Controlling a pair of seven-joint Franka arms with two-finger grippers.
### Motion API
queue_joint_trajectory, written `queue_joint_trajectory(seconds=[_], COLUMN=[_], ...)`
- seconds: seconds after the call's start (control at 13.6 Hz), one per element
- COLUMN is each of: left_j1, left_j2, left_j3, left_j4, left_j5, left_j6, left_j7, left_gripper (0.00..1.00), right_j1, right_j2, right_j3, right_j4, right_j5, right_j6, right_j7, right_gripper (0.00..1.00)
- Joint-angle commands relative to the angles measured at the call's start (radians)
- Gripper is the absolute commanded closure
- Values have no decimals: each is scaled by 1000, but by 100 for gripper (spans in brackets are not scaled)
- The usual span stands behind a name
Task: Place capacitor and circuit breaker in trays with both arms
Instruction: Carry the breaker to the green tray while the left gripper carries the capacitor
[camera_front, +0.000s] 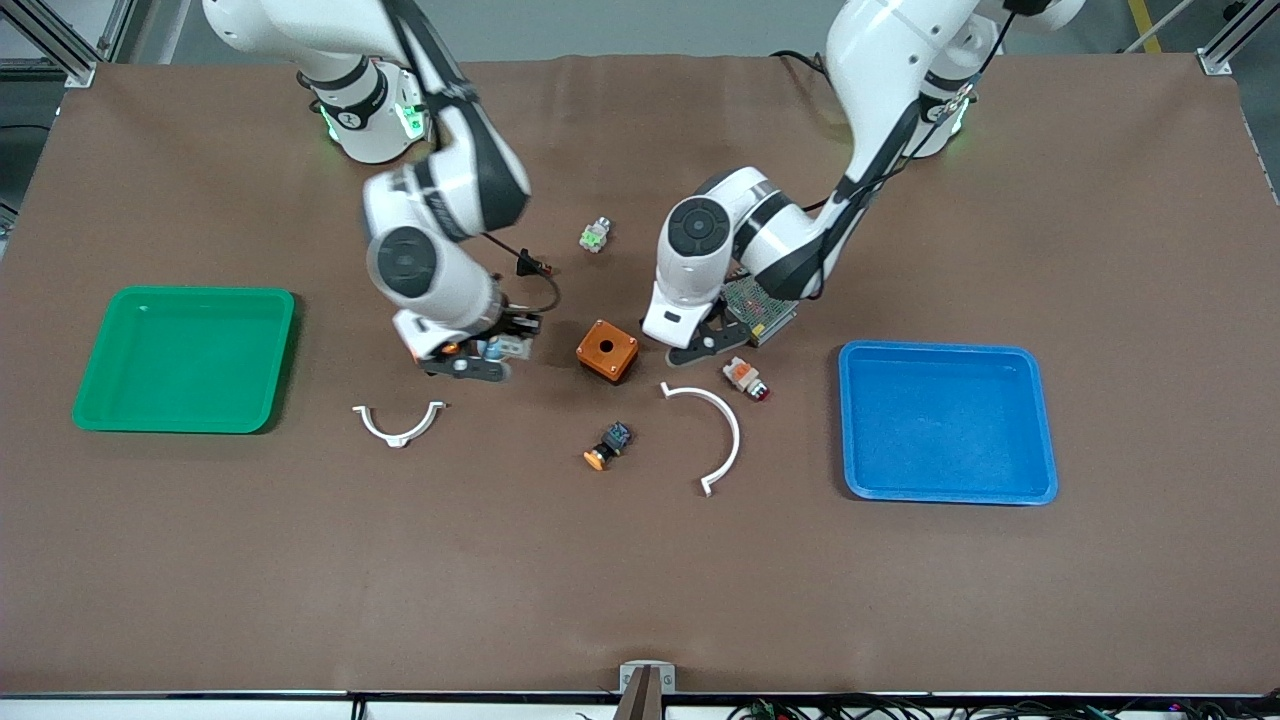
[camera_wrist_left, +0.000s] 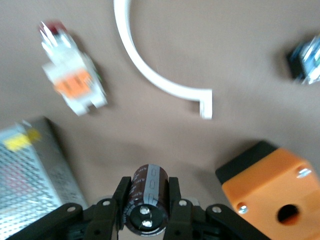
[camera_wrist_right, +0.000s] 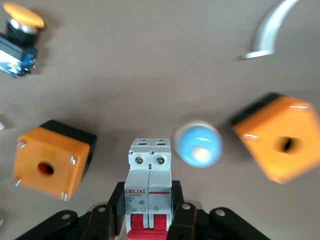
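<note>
My left gripper (camera_wrist_left: 148, 187) is shut on the capacitor (camera_wrist_left: 148, 195), a dark stubby cylinder with two silvery terminals. In the front view this gripper (camera_front: 703, 348) is low over the table between the orange box (camera_front: 607, 350) and the mesh power supply (camera_front: 760, 305); the capacitor is hidden there. My right gripper (camera_wrist_right: 149, 195) is shut on the circuit breaker (camera_wrist_right: 150, 175), a white-grey block with red levers. In the front view that gripper (camera_front: 470, 362) is well above the table, toward the green tray (camera_front: 200, 292).
A blue tray (camera_front: 940, 347) lies at the left arm's end. Two white arcs (camera_front: 400, 425) (camera_front: 725, 430), an orange-capped push button (camera_front: 607, 445) and a white-orange button part (camera_front: 745, 378) lie nearby. A second orange box (camera_wrist_right: 277, 142) and a blue cap (camera_wrist_right: 198, 143) lie under the right gripper.
</note>
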Motion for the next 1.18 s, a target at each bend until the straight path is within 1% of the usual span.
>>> queue_joint_trajectory(seconds=[0.0, 0.07, 0.15, 0.29, 0.44, 0.51, 0.66, 0.74, 0.88, 0.96, 1.03, 1.1], left_j1=[125, 178, 236, 347, 464, 513, 629, 665, 706, 728, 740, 743], left_j2=[-107, -124, -138, -153, -155, -146, -124, -118, -95, -74, -52, -31], left_j3=[-2, -2, -4, -4, -9, -7, -10, -10, -9, -9, -9, -6], left_j4=[-20, -22, -25, -30, -48, -59, -79, -94, -134, -157, -180, -188], left_j5=[21, 21, 21, 21, 21, 21, 21, 21, 21, 21, 21, 21], left_j6=[-99, -124, -148, -190, -195, -190, -166, -156, -98, -37, 26, 57], left_j7=[120, 192, 266, 416, 559, 628, 771, 826, 877, 911, 938, 951], left_gripper=[100, 100, 100, 100, 100, 100, 99, 99, 99, 99, 99, 97], right_j1=[-47, -47, -47, -48, -64, -93, -162, -180, -231, -252, -266, -280], right_j2=[-129, -143, -155, -153, -146, -144, -138, -121, -97, -95, -94, -89], right_j3=[-151, -211, -262, -356, -448, -468, -468, -468, -468, -467, -467, -467], right_j4=[5, 8, 6, 2, -4, -7, -12, -24, -78, -117, -153, -180], right_j5=[-14, -67, -126, -184, -233, -250, -261, -263, -263, -263, -263, -263], right_j6=[-185, -220, -227, -228, -224, -216, -214, -196, -109, -57, -14, 11], right_j7=[-202, -259, -316, -432, -569, -645, -741, -764, -865, -905, -917, -919], right_gripper=[88, 88, 88, 88, 88, 88, 88, 88, 88, 88, 88, 88])
